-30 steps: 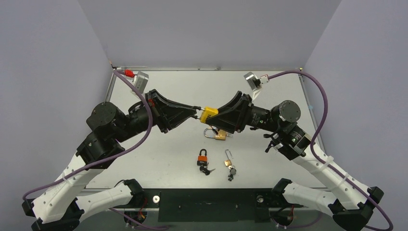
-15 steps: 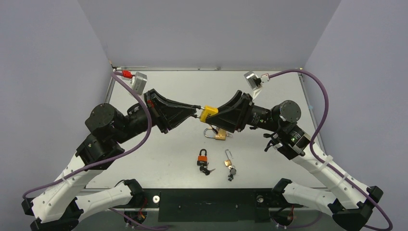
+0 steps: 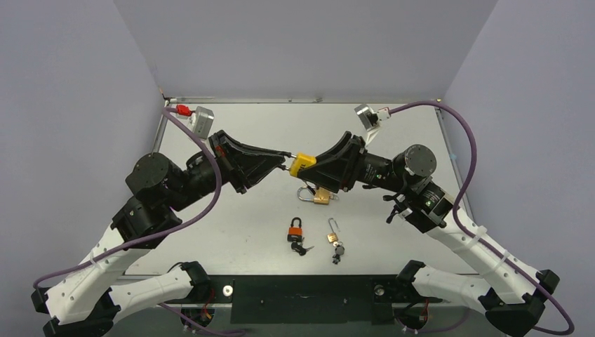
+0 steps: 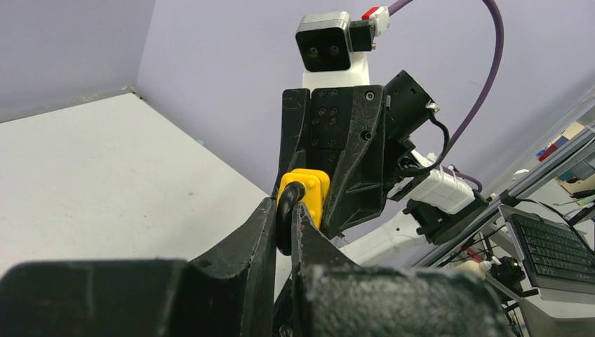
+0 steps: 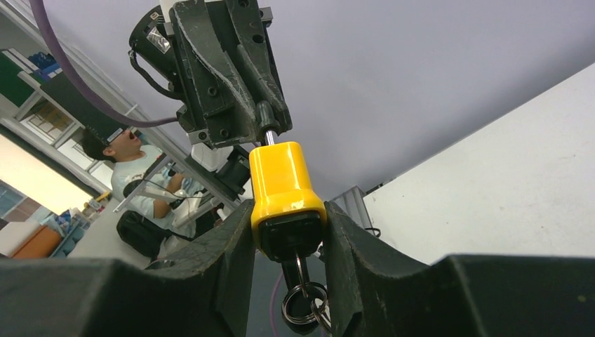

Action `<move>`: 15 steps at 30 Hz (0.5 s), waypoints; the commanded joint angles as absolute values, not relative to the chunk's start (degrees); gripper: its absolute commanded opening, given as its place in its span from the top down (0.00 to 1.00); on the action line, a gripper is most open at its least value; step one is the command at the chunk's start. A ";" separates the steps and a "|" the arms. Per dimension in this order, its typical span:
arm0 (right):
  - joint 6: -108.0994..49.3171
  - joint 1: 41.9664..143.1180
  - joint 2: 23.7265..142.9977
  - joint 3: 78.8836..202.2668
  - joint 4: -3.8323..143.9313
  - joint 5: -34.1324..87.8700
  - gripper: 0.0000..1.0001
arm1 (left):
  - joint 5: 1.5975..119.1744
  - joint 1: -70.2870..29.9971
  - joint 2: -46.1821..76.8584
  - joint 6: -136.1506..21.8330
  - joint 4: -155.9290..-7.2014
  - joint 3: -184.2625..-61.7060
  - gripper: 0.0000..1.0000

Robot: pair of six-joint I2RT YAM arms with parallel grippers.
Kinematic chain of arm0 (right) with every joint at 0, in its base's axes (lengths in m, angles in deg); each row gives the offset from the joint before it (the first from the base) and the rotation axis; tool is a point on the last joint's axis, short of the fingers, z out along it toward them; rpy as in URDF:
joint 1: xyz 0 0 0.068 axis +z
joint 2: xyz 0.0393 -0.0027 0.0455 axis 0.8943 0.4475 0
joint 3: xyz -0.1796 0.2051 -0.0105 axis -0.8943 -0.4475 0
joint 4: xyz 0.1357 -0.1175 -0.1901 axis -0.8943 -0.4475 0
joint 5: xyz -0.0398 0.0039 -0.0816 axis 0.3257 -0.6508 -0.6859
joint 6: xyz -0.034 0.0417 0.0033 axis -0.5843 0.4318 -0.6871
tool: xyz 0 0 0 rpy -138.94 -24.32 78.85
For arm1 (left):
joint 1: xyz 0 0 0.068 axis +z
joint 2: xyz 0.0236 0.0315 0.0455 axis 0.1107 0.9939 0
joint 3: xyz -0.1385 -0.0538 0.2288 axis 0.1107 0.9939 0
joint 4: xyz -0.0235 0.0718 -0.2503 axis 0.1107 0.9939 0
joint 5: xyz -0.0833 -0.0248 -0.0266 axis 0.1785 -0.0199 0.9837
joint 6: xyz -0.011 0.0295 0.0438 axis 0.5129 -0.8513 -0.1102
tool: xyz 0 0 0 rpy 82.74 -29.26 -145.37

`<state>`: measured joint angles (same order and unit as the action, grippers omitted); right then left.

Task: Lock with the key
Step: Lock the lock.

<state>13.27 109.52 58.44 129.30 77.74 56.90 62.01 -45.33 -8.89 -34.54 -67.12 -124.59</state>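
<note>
One yellow padlock (image 3: 303,165) is held above the table (image 3: 231,225): right gripper (image 5: 288,226) clamps its body, left gripper (image 4: 283,228) pinches its shackle (image 4: 288,202), key ring (image 5: 303,309) dangling below.

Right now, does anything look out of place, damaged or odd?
Nothing stands out. The left gripper and right gripper hold the yellow padlock in the air between them; three more padlocks lie on the table.

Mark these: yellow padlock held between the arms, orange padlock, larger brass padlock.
Yellow plastic-bodied padlock (image 5: 284,179): right wrist view, middle of its body.
Orange-bodied padlock (image 3: 296,229): top external view, on its orange body.
Larger brass padlock with silver shackle (image 3: 321,198): top external view, on its brass body.
</note>
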 commanded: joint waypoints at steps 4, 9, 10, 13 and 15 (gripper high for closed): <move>5.84 113.54 58.22 136.89 82.02 53.18 1.00 | 70.28 -47.96 -3.37 -31.76 -55.64 -120.89 1.00; 0.48 113.88 57.42 138.06 76.48 48.83 1.00 | 72.37 -47.90 -3.03 -28.44 -55.44 -123.45 1.00; 0.68 113.82 57.40 138.02 76.82 49.10 1.00 | 72.00 -47.88 -2.98 -28.68 -54.60 -123.78 1.00; 2.32 113.86 58.18 138.51 78.01 50.73 1.00 | 69.48 -47.98 -3.19 -30.77 -53.00 -124.04 1.00; 3.47 113.84 58.77 138.42 79.07 51.32 1.00 | 69.13 -48.01 -3.82 -31.18 -53.51 -123.03 1.00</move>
